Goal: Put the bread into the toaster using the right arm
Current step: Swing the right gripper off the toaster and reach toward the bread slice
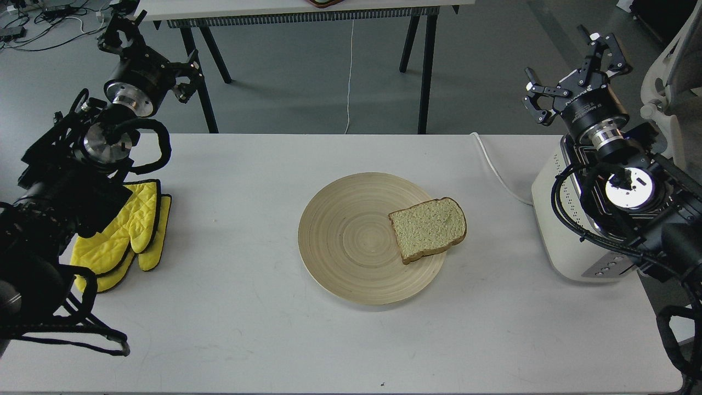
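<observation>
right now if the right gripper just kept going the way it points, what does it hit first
Nothing near, as far as I can tell. The right gripper points up and away past the table's far edge, toward bare floor; depth is unclear.

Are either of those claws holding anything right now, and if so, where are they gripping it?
No, nothing is held. The right gripper is open and empty above the toaster; the left gripper holds nothing visible. The bread lies untouched on the plate.

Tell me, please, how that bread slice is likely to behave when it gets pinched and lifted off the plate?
The bread looks thin and soft-crumbed, so it would probably sag and dent under a hard pinch. It likely weighs little. Its edge overhangs the plate rim, perhaps offering a grip.
</observation>
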